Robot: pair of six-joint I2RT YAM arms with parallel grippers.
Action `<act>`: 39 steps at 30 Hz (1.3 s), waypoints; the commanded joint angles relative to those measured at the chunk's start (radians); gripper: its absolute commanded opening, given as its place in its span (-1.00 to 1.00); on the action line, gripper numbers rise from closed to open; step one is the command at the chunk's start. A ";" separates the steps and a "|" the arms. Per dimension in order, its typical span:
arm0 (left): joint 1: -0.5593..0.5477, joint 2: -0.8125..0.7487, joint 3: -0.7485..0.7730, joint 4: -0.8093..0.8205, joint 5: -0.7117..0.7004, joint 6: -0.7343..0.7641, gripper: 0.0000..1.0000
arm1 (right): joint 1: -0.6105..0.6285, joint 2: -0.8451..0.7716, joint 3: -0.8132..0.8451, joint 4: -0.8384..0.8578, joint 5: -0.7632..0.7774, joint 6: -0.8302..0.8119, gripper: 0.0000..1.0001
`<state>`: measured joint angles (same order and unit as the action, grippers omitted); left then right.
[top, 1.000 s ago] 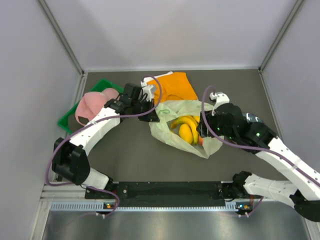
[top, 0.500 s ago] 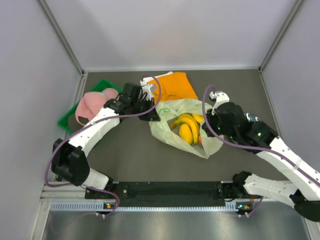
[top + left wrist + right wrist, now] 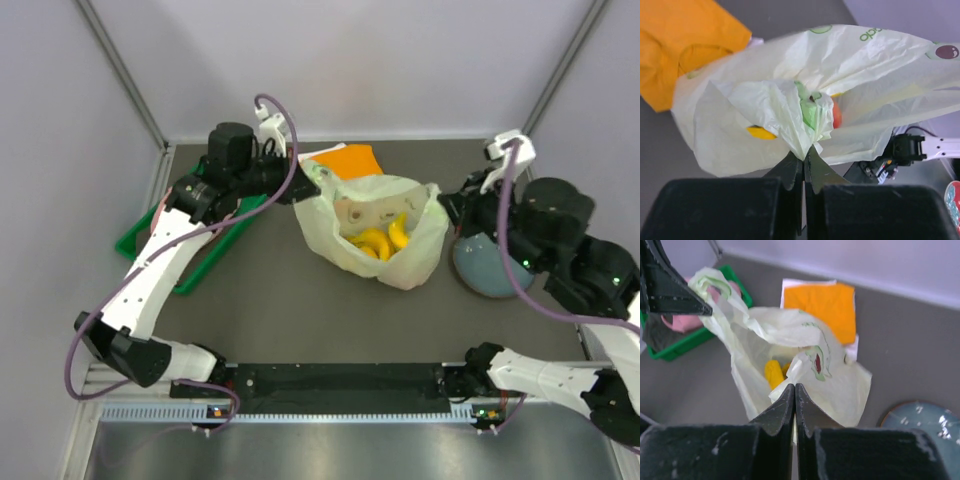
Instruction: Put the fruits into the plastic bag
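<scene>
The pale green plastic bag [image 3: 340, 235] hangs stretched between my two grippers, its mouth open upward. Yellow bananas [image 3: 382, 240] lie at its bottom. My left gripper [image 3: 302, 186] is shut on the bag's left rim; in the left wrist view the gripper [image 3: 804, 158] pinches a gathered fold of the bag [image 3: 850, 70], and a banana [image 3: 760, 132] shows through the plastic. My right gripper [image 3: 446, 206] is shut on the right rim; in the right wrist view the gripper [image 3: 795, 386] nips the bag [image 3: 840, 385] edge just above the bananas [image 3: 774, 373].
A flat orange cloth [image 3: 345, 160] lies behind the bag. The green tray [image 3: 195, 255] sits at the left under my left arm, with something pink [image 3: 680, 322] in it. A blue-grey plate [image 3: 485, 268] lies at the right, under my right arm.
My right gripper has shut on the bag's right rim. Both arms have risen and pulled apart, lifting the bag upright with the bananas inside it. The plate has come into view.
</scene>
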<state>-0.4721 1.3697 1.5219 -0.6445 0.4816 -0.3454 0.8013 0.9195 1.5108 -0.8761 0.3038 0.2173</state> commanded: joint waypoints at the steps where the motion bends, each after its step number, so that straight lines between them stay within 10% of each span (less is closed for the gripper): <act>1: -0.002 -0.031 0.141 -0.038 0.040 -0.009 -1.00 | 0.013 0.010 0.163 0.086 0.066 -0.172 -1.00; 23: 0.000 -0.086 0.104 -0.024 0.080 -0.029 -1.00 | 0.012 -0.056 -0.122 0.173 0.267 -0.191 -1.00; 39: 0.007 -0.066 0.225 -0.023 0.028 -0.018 -1.00 | -0.134 0.070 0.023 0.264 0.182 -0.355 -1.00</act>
<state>-0.4706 1.3167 1.7004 -0.7174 0.5140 -0.3756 0.6960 0.9829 1.4727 -0.6800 0.5137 -0.0834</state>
